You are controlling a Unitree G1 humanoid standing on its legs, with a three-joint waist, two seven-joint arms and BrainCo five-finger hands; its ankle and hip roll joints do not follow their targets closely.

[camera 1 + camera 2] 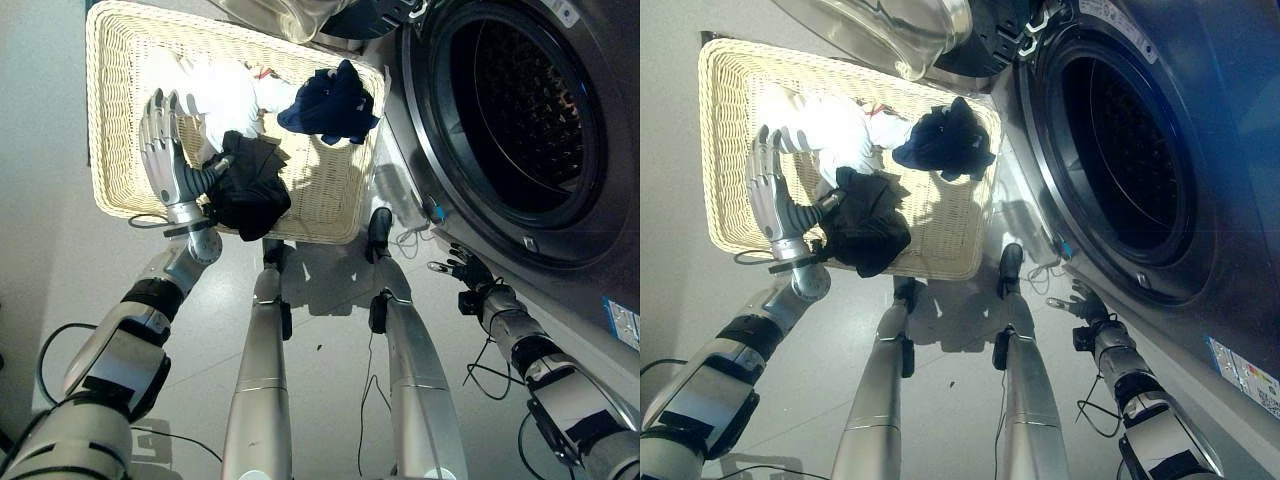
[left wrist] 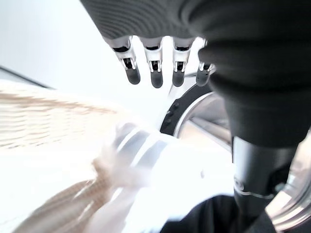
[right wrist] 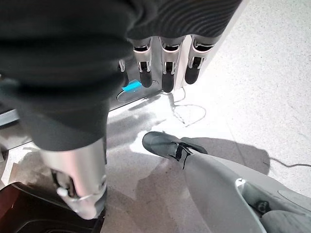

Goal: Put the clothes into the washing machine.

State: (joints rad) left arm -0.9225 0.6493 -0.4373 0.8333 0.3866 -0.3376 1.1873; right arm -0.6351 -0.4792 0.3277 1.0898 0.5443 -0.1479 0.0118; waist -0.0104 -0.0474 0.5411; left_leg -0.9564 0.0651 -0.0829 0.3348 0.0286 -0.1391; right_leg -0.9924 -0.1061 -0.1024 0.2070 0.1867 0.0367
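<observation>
Cream woven-wicker laundry basket on the floor holds 3 garments: left hand, fingers straight and empty, over white cloth, black cloth beside it, navy cloth nearest the open-doored washing machine, below which hangs the relaxed, empty right hand.

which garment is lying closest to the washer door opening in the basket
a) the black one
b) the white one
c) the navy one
c, the navy garment sits at the end of the wicker basket nearest the washing machine, with the white garment and the black garment farther away, by the left hand.
</observation>
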